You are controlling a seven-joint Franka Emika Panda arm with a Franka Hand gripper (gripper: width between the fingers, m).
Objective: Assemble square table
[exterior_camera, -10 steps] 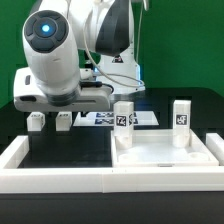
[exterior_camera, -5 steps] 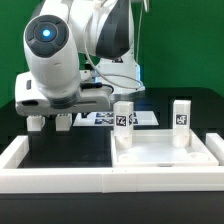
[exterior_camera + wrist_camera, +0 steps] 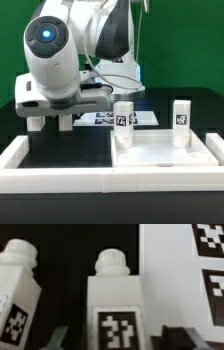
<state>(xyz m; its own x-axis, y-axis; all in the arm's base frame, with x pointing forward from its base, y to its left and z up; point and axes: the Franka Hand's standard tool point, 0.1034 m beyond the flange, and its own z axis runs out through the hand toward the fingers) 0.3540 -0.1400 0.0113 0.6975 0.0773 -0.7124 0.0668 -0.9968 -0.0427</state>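
- At the exterior view's left, the robot's arm point(image 3: 55, 55) leans over the black worktop point(image 3: 70, 150), its wrist pointing at a slant down at the table.
- Under it lie two small white legs, both flat on the worktop and a little apart. The first leg point(image 3: 37, 122) is the farther left and nothing touches it.
- The second leg point(image 3: 63, 122) lies just to its right, with the gripper point(image 3: 122, 336) lowered around it. In the wrist view, the fingers point(image 3: 178, 335) sit one on either side of this leg's tagged face. A dark gap shows on each side, so the claw is spread apart and not yet pressing on the leg.
- Just beside that second leg, toward the exterior view's right, the marker board point(image 3: 105, 118) lies flat on the worktop.
- Farther right sits the tabletop point(image 3: 165, 155), a white square tray with a raised rim, lying flat near the front.
- A third leg point(image 3: 123, 115) stands upright at the tabletop's far left corner, tag facing the camera.
- A fourth leg point(image 3: 181, 113) stands upright at its far right corner, tag also facing forward.
- A low white wall point(image 3: 100, 178) runs along the front edge of the worktop and up its left side.
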